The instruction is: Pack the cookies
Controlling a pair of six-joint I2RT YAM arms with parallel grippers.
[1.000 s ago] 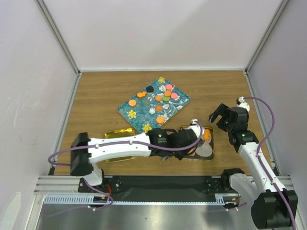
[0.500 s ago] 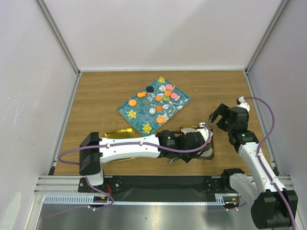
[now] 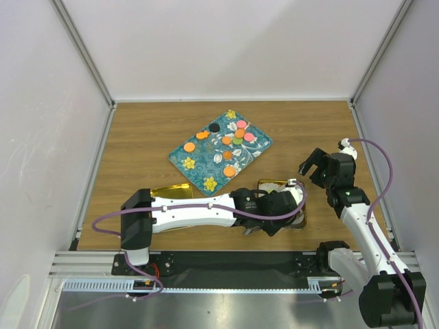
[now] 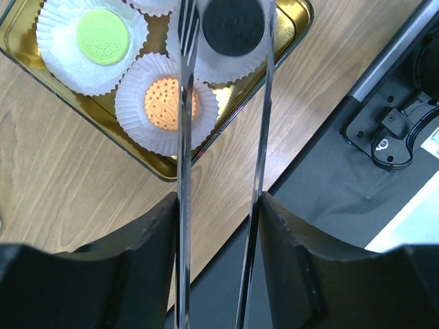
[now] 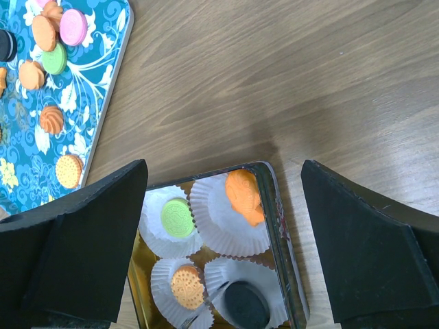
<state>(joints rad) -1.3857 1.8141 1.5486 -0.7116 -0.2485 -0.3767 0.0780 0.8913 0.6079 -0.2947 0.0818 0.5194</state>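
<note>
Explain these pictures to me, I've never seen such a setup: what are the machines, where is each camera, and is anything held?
Two white robot arms are bolted at the near edge of a wooden table. The overhead picture shows both: the left arm on the left, the right arm on the right. The other two pictures come from cameras on their wrists. A teal floral tray carries loose round cookies, mostly orange. A shiny gold tray holds cookies in white paper cups. The left gripper has long metal blades standing apart on either side of a flat black round cookie, which seems to rest in its cup, not pinched. The right gripper hangs open, holding nothing.
</note>
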